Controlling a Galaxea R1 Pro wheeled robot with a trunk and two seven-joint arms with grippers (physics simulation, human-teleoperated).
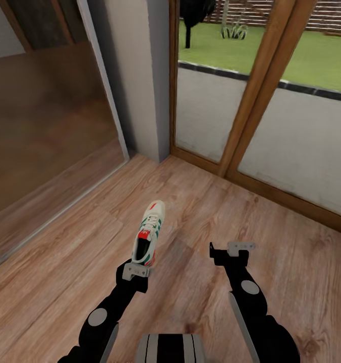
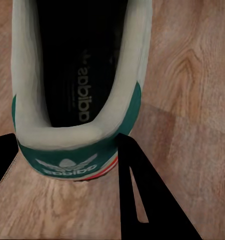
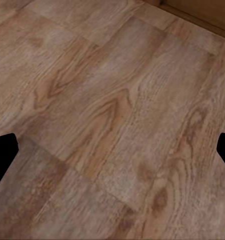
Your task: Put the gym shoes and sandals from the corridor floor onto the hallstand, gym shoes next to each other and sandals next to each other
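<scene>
One cream-white gym shoe (image 1: 149, 232) with green stripes and a red tongue mark points away from me over the corridor floor (image 1: 216, 212). My left gripper (image 1: 136, 271) is shut on its heel. In the left wrist view the green heel tab of the gym shoe (image 2: 77, 75) sits between the two black fingers of the left gripper (image 2: 67, 155). My right gripper (image 1: 231, 250) stands open and empty to the right of the shoe, and in the right wrist view the right gripper (image 3: 115, 147) has bare planks between its fingers. The sandals and the hallstand are out of view.
A wood-framed glass door (image 1: 261, 91) runs across the far side, with lawn behind it. A grey wall corner (image 1: 140, 75) stands beyond the shoe. A large reflective sliding panel (image 1: 44, 126) lines the left side.
</scene>
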